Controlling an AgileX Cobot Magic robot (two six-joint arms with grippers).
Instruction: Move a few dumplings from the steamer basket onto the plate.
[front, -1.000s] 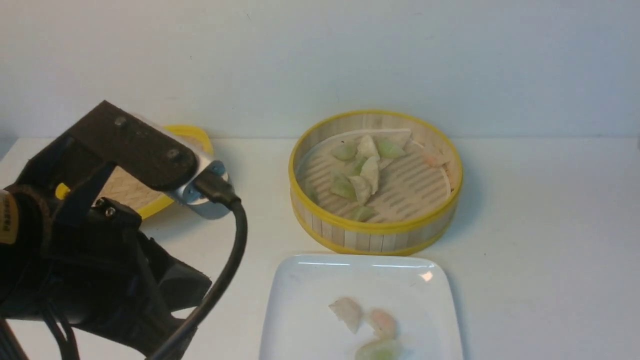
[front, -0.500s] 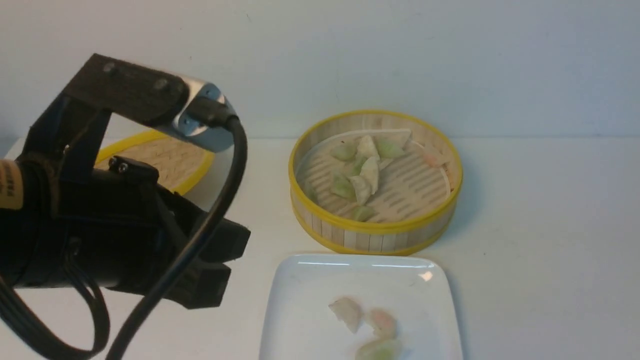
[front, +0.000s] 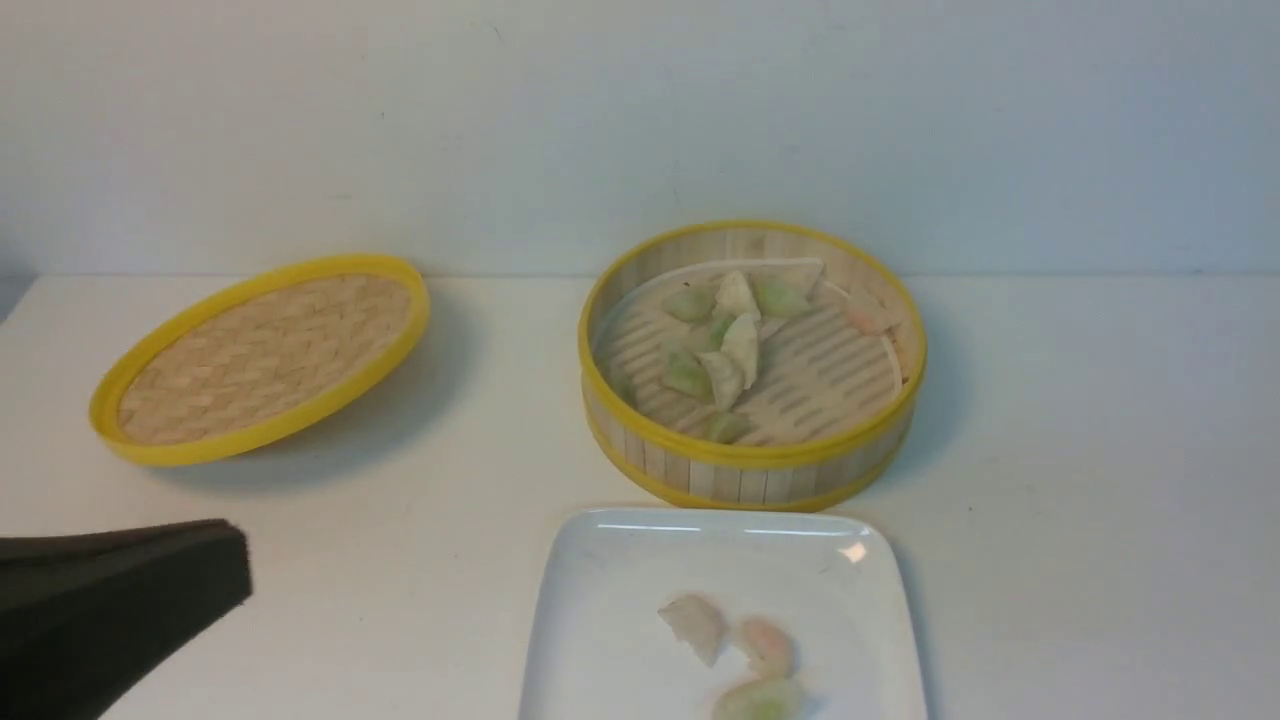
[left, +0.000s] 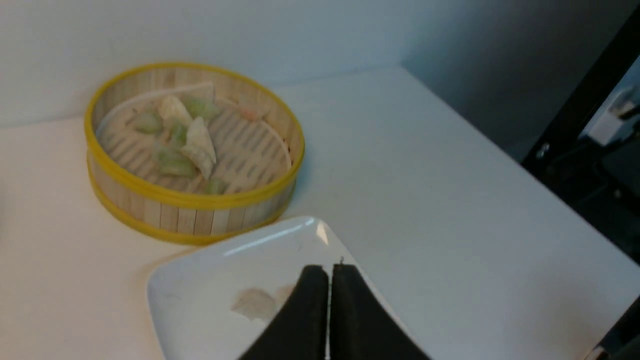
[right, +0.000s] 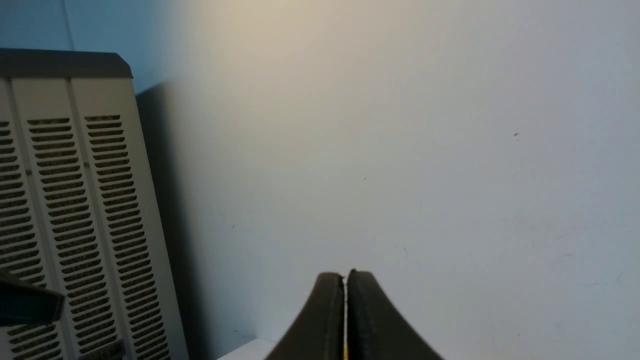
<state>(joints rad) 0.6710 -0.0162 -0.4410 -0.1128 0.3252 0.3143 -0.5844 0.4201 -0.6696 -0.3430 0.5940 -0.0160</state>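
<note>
The steamer basket (front: 750, 460) stands at the middle back of the table, with several pale and green dumplings (front: 725, 345) on its slatted floor. In front of it the white plate (front: 610, 600) carries three dumplings (front: 762, 645). Only the tip of my left gripper (front: 235, 560) shows at the front view's lower left, well left of the plate, and it is shut and empty. The left wrist view has that left gripper (left: 330, 270) before the plate (left: 200, 300), with the basket (left: 200, 220) beyond. My right gripper (right: 346, 275) is shut, empty and faces a bare wall.
The flat woven lid (front: 260, 355) with a yellow rim leans tilted at the back left. A pale wall runs behind the table. The table's right edge (left: 525, 165) drops off beside a dark frame. A vented beige cabinet (right: 65, 210) shows in the right wrist view.
My left arm has pulled back and up to the left, uncovering the woven lid. Basket, plate and dumplings have not moved.
</note>
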